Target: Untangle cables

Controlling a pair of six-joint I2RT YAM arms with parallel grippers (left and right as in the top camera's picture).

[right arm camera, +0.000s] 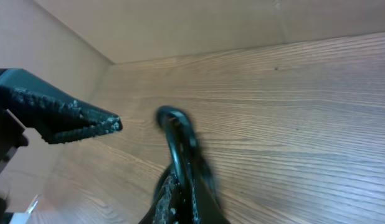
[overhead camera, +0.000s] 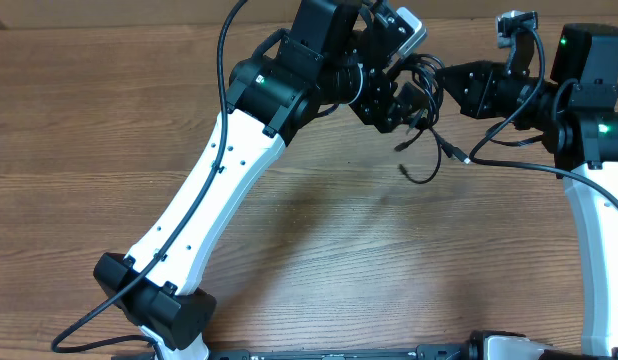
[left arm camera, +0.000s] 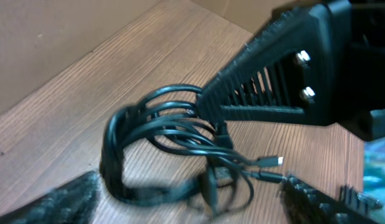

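Observation:
The cables point(left arm camera: 171, 134) are thin black cords bunched in a loose coil well above the wooden table. In the left wrist view my right gripper's ribbed fingers point(left arm camera: 255, 93) are clamped on the coil's right side, and a small plug end point(left arm camera: 275, 160) trails out beside them. My left gripper point(left arm camera: 186, 208) is open, its fingers standing wide on either side of the coil's lower loops and holding nothing. In the right wrist view my right gripper point(right arm camera: 186, 199) is shut on a cable loop point(right arm camera: 175, 127). From overhead, cable loops point(overhead camera: 436, 165) hang below the two grippers at the table's far side.
The wooden table point(overhead camera: 319, 250) runs under both arms. A beige wall point(right arm camera: 180, 25) rises at the table's far edge. The left arm's white link point(overhead camera: 204, 210) crosses the table diagonally. The right arm's base point(overhead camera: 589, 110) stands at the far right.

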